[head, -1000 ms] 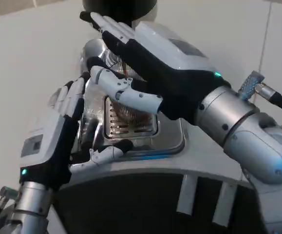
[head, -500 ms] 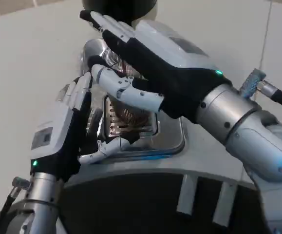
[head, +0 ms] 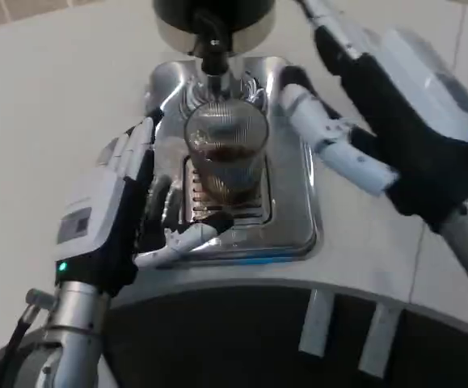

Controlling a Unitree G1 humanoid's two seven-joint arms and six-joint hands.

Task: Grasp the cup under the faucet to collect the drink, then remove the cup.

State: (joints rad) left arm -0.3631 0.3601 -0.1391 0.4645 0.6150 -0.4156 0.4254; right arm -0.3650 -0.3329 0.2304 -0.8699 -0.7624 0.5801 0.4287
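Note:
A ribbed clear cup (head: 225, 158) with dark drink in it stands on the drip grate (head: 205, 212) of a shiny steel tray (head: 292, 230), right under the black faucet (head: 213, 50). My left hand (head: 124, 212) is just left of the cup, fingers apart and pointing up, thumb reaching across the tray's front below the cup; I cannot tell if it touches the cup. My right hand (head: 387, 121) hovers open to the right of the cup, fingers spread, holding nothing.
The dispenser's dark round head (head: 214, 18) sits above the faucet. The table's grey curved front edge (head: 298, 279) and the dark space beyond it lie below the tray. White table surface (head: 48, 105) spreads to the left and right.
My right hand has swung away to the right, uncovering the cup and faucet. The left hand stays by the cup's left side. The view has shifted slightly.

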